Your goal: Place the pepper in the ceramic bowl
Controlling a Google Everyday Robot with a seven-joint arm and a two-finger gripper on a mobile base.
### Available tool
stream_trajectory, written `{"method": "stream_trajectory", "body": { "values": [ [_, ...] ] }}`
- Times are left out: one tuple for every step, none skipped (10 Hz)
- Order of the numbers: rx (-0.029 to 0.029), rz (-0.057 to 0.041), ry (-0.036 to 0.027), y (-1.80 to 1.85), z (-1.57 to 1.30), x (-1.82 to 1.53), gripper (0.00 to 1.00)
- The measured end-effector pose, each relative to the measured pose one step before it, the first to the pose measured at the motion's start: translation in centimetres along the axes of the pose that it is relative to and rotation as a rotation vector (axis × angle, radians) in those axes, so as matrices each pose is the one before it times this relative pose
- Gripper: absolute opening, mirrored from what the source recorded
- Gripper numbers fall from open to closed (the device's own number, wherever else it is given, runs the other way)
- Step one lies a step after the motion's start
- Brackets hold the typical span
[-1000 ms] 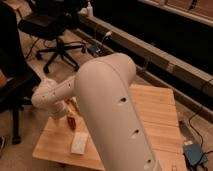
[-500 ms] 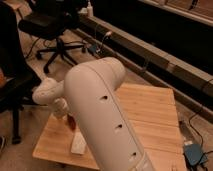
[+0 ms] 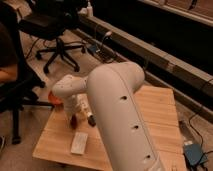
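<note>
Tool (image 3: 79, 114) low over the worktop (image 3: 150, 115), at the pepper (image 3: 74, 120)
Its grip cannot be told; a secure hold, then a lift clearing the ceramic bowl (image 3: 56, 100) rim nearby, seems best.

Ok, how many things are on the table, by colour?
Orange-red: 1, the ceramic bowl
Dark red: 1, the pepper, by the gripper
Black: 1, the bar
White: 1, the flat block
Total: 4
</note>
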Motion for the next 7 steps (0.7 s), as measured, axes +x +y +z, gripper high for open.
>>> {"method": "stream_trajectory", "body": {
  "values": [
    [-0.02598,-0.00105,-0.01821,0.095,-1.171,-0.421,0.65],
    [-0.01168,-0.01026,-0.01556,0.317,-0.944,-0.259,0.65],
    [-0.01252,-0.01618,-0.0154,0.606,-0.971,-0.217,0.65],
    [-0.01177,-0.01644,-0.00838,0.694,-0.681,-0.059,0.65],
    [-0.006,-0.01251,0.00219,0.522,-0.122,0.177,0.65],
    [-0.00195,-0.00867,0.00709,0.411,0.087,0.288,0.65],
    [0.00642,-0.00713,0.01236,0.256,0.426,0.379,0.65]
  ]
}}
